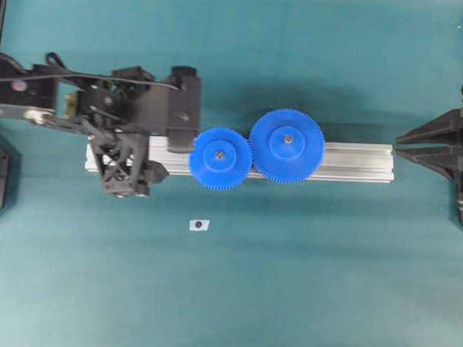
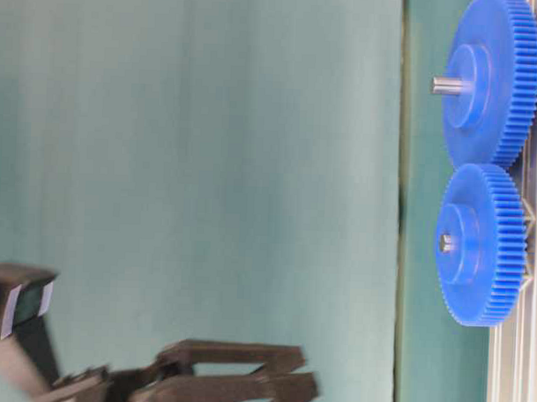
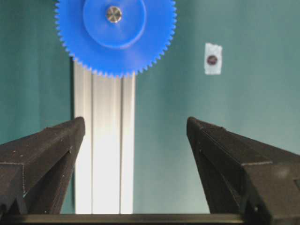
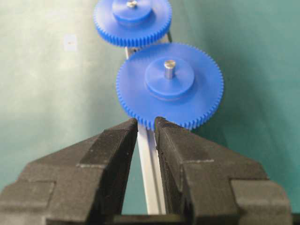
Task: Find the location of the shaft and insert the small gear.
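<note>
The small gear, a bright blue toothed disc, lies flat on the aluminium rail. The grey tip of the shaft shows in its hub hole. In the left wrist view the small gear is at the top with the shaft end at its centre. My left gripper is just left of it, over the rail, open and empty. My right gripper rests at the rail's right end, jaws nearly together with nothing between them.
A wider blue gear with its own metal pin meshes with the small one on the right. A tiny white square with a black dot lies on the green mat in front of the rail.
</note>
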